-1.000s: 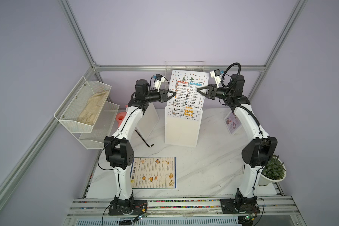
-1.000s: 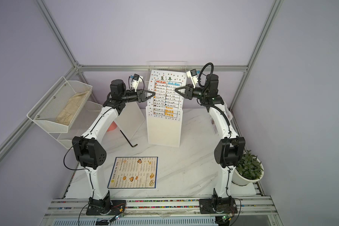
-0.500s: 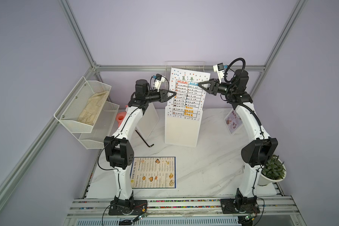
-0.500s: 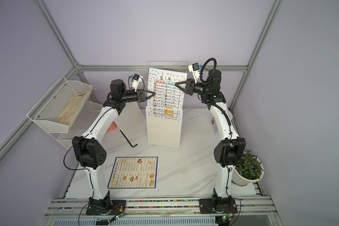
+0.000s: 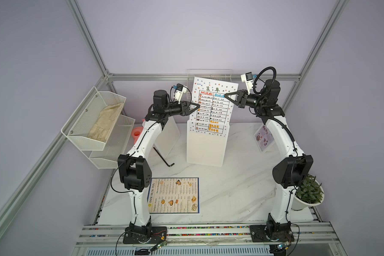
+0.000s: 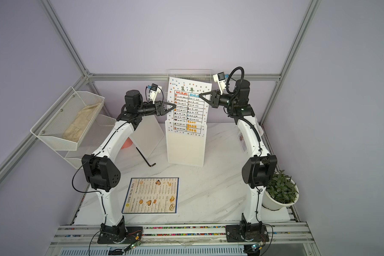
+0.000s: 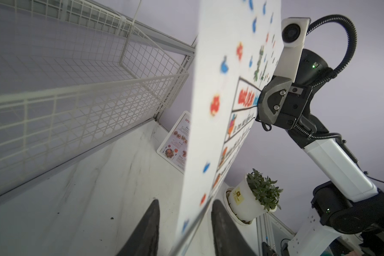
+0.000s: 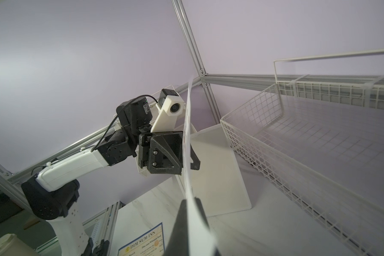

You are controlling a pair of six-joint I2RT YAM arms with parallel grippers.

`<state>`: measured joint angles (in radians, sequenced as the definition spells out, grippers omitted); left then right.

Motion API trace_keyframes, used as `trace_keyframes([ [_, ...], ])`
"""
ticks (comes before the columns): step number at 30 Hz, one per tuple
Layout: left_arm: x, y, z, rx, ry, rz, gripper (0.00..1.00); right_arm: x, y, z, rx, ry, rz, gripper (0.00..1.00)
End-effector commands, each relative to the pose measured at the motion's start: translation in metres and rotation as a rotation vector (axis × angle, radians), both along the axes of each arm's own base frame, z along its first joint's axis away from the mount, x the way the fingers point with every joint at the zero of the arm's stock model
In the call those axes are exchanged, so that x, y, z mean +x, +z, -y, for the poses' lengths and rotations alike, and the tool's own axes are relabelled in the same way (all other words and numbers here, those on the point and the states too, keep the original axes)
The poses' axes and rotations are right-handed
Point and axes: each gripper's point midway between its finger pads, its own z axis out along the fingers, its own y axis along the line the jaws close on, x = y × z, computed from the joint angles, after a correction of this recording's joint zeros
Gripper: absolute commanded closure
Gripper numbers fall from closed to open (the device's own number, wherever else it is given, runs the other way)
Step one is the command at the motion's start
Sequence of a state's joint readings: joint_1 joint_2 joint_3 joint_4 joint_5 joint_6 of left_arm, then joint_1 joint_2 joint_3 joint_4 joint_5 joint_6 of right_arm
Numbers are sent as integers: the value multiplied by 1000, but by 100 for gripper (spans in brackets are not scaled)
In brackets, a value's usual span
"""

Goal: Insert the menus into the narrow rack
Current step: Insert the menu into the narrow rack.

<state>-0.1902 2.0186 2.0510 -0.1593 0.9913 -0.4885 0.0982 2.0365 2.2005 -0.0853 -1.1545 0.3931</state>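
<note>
The white table menu edged with coloured dots stands upright, its lower part inside the narrow white rack. My right gripper is shut on the sheet's upper right edge. My left gripper is open, its jaws standing apart on either side of the sheet's left edge. The "DIM SUM INN" menu lies flat at the table's front. The small "Special Menu" card leans at the right.
A wire basket hangs on the back wall just behind the rack. Wire shelves holding a cloth stand at the left. A potted plant, an Allen key, a red cup and a leaning white board are also there.
My right gripper rose along the sheet's right edge and closed on it. My left gripper's jaws have widened around the left edge. The sheet stays in the rack.
</note>
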Motion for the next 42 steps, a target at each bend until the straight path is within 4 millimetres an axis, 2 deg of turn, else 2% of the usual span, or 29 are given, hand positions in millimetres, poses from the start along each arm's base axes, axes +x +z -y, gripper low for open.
trace_keyframes([
  [1, -5, 26, -4, -10, 5, 80, 53, 1, -5, 0, 9, 31, 4, 98],
  [13, 1, 49, -3, -33, -9, 114, 56, 2, -21, -2, 11, 51, -41, 100],
  [23, 4, 52, -6, -34, 4, 121, 58, 2, -33, -6, 13, 66, -75, 100],
  [27, 5, 51, -7, -34, 7, 117, 62, 2, -36, -6, 13, 65, -79, 100],
  [36, 7, 45, -7, -29, 10, 103, 73, 2, -30, -6, 15, 65, -66, 93],
  [42, 6, 43, -8, -25, 15, 101, 79, 4, -23, -6, 17, 57, -51, 84],
])
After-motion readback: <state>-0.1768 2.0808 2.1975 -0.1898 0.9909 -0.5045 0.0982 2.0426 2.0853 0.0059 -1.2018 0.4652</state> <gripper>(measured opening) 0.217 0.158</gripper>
